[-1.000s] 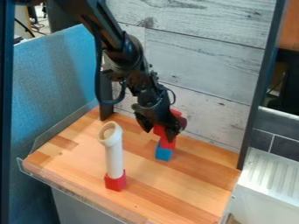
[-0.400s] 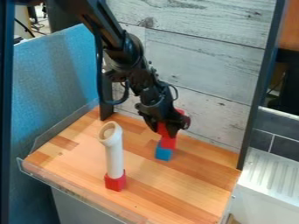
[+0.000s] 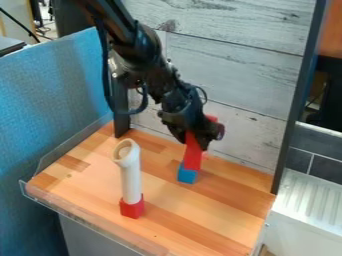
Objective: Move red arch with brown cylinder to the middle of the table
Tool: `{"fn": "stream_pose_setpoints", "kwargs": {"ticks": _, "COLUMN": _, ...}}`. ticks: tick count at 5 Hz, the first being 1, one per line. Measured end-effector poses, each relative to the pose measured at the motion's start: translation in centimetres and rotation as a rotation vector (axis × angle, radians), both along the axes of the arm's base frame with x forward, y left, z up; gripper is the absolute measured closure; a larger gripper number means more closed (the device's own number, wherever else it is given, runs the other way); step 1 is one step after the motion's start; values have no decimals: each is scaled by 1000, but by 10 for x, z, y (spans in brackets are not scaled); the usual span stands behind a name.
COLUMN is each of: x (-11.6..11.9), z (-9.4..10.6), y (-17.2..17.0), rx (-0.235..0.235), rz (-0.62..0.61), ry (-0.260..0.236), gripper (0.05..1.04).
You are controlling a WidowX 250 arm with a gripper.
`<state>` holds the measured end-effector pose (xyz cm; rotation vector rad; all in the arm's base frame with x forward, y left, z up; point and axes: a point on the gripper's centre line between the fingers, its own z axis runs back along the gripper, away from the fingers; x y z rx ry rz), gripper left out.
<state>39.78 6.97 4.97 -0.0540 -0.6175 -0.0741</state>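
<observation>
Wooden table point(image 3: 80, 185) sits under the claw point(image 3: 192, 139), which seems closed snugly on the red arch point(image 3: 193, 151) right above the blue block point(image 3: 187, 174), and claw and arch have just shifted together, so the move may be starting.

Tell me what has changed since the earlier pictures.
The end effector has shifted right and slightly up in the view. The red piece behind it went the same way, and more of the red piece above the blue block shows. The red piece was grasped, and nothing was let go. The blue block, white tube and red base stayed put.
</observation>
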Motion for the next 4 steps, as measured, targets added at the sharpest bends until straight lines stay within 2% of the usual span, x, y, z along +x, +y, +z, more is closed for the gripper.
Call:
{"fn": "stream_pose_setpoints", "kwargs": {"ticks": 1, "x": -10, "z": -4, "y": -12, "rx": 21, "rz": -38, "ry": 7, "gripper": 477}}
{"fn": "stream_pose_setpoints", "kwargs": {"ticks": 2, "x": -22, "z": -15, "y": -17, "rx": 29, "rz": -58, "ry": 28, "gripper": 477}}
{"fn": "stream_pose_setpoints", "kwargs": {"ticks": 4, "x": -43, "z": -35, "y": -26, "rx": 79, "rz": -130, "ry": 39, "gripper": 477}}
